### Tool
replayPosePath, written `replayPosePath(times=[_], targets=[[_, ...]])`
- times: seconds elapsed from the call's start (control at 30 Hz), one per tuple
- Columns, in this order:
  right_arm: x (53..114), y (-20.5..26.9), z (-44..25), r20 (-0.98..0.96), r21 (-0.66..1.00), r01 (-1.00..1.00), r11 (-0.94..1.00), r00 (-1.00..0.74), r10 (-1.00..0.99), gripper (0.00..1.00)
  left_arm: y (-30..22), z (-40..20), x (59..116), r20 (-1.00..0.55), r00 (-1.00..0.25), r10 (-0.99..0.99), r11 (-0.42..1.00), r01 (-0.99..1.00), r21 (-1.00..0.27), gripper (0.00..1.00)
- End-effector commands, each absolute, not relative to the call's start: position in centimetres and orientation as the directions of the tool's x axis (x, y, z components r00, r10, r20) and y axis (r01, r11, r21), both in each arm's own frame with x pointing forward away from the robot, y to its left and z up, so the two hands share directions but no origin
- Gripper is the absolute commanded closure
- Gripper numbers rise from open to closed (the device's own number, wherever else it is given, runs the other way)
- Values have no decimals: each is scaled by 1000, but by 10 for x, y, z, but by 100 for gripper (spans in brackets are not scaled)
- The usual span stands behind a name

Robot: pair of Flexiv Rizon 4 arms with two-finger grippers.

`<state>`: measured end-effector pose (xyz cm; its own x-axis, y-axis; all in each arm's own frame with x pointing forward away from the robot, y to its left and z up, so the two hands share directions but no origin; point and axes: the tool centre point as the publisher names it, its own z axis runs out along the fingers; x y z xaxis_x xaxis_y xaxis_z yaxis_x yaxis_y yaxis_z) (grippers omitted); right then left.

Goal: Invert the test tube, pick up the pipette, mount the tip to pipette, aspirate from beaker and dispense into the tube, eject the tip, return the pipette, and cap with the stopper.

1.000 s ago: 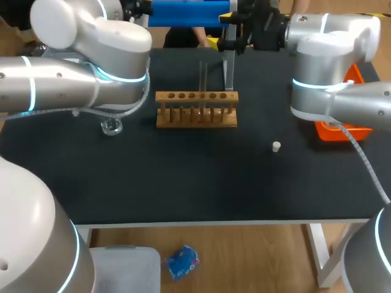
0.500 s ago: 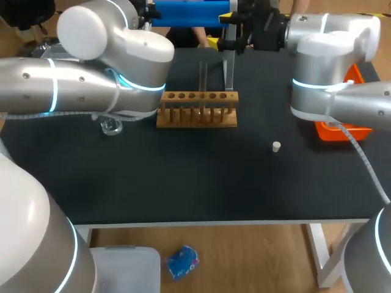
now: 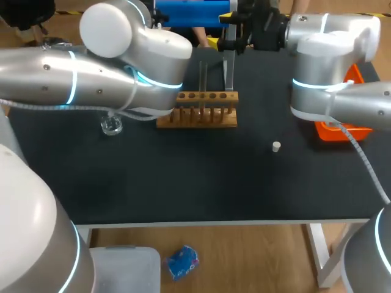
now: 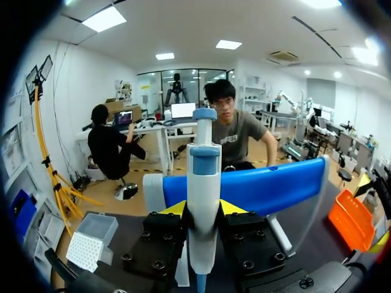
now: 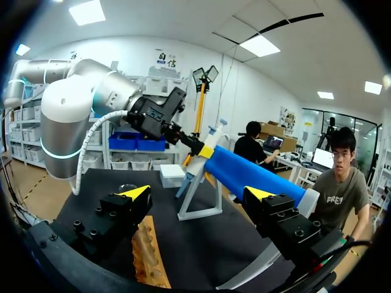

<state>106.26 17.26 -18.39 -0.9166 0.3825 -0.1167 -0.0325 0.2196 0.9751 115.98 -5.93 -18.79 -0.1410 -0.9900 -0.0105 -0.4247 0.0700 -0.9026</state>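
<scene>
Although the left arm fills the upper left of the head view and hides its own gripper there, the left wrist view shows the left gripper closed on the pipette, with 1 yellow tip pressed to each side of the white body. The pipette stands upright just in front of the blue bar of the pipette stand. Beside the gripper, lower down, a tip box sits with its clear lid open.

In the head view, the glass beaker stands left of centre, just below the left arm. Right of it, at upper centre, the wooden rack holds 1 test tube upright in a middle hole. Behind the rack, 1 leg of the stand rises to the blue bar at the top edge. The small white stopper lies alone on the dark table, right of centre and well apart from the rack.

The right arm occupies the upper right. In the right wrist view, the right gripper is spread wide with nothing between its 2 fingers, above the rack. An orange tray sits at the table's right edge, partly behind that arm.
</scene>
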Motion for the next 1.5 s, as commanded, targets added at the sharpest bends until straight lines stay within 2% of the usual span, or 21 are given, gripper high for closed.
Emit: replayPosePath(times=[0.03,1.5], targets=[[1062,172,-183,-116,975,-32,221,-917,381,0,-64,-186,1165,-26,-101,-995,70,-453,-889,100],[1062,172,-183,-116,975,-32,221,-917,381,0,-60,-215,1165,-3,-38,-999,24,-572,-820,100]])
